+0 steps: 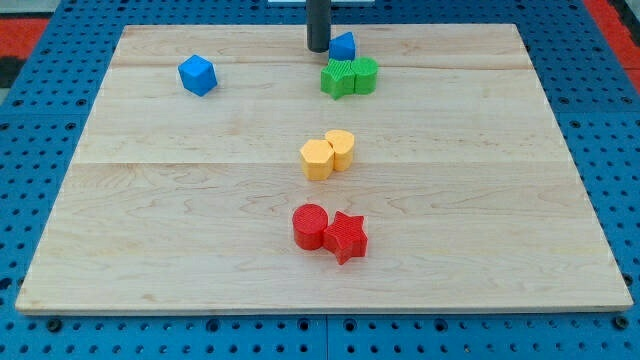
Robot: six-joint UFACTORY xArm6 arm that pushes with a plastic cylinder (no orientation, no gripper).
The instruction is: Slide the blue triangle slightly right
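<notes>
The blue triangle (344, 46) sits near the view's top edge of the wooden board, just above the green blocks. My tip (318, 48) stands right at the triangle's left side, touching or nearly touching it. The dark rod rises from there out of the view's top. A blue cube-like block (198, 75) lies apart at the view's upper left.
A green star (338, 78) and a green cylinder (365, 75) touch each other just below the blue triangle. A yellow hexagon (317, 159) and yellow heart (341, 149) sit mid-board. A red cylinder (311, 225) and red star (345, 237) sit lower. The board's top edge (420, 26) is close.
</notes>
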